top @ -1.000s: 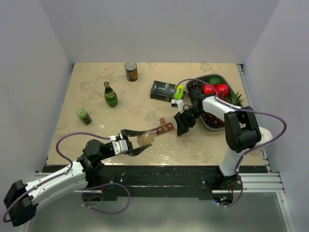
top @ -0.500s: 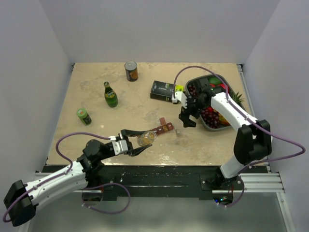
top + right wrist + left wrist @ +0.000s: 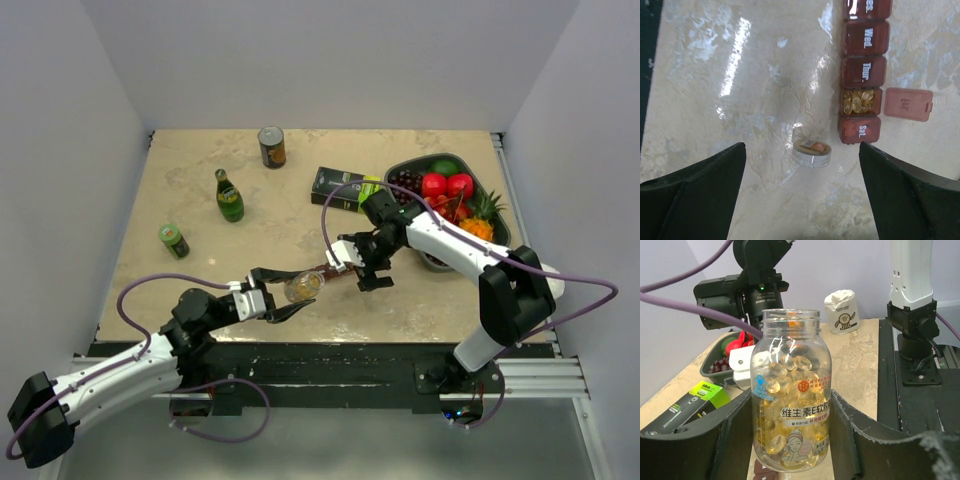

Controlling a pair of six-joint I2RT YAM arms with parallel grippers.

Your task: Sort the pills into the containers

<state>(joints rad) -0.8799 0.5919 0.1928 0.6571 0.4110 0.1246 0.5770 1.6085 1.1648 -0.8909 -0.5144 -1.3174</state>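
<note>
Beige marble tabletop. We see left gripper clamped on uncapped capsule bottle, top view's lower centre. Right gripper spread over containers, wrist view's upper right; one compartment open, capsules inside.

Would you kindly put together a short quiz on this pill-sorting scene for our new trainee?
1. True or false: the pill bottle held in the left hand is closed at the top.
2. Which compartment of the pill organiser stands open with capsules inside? A) Wed. B) Thur. C) the one between Thur. and Sat.
3. What small round thing lies on the table beside the Sat. compartment, below the open right hand?
Key: 1 false; 2 C; 3 the bottle cap.
</note>
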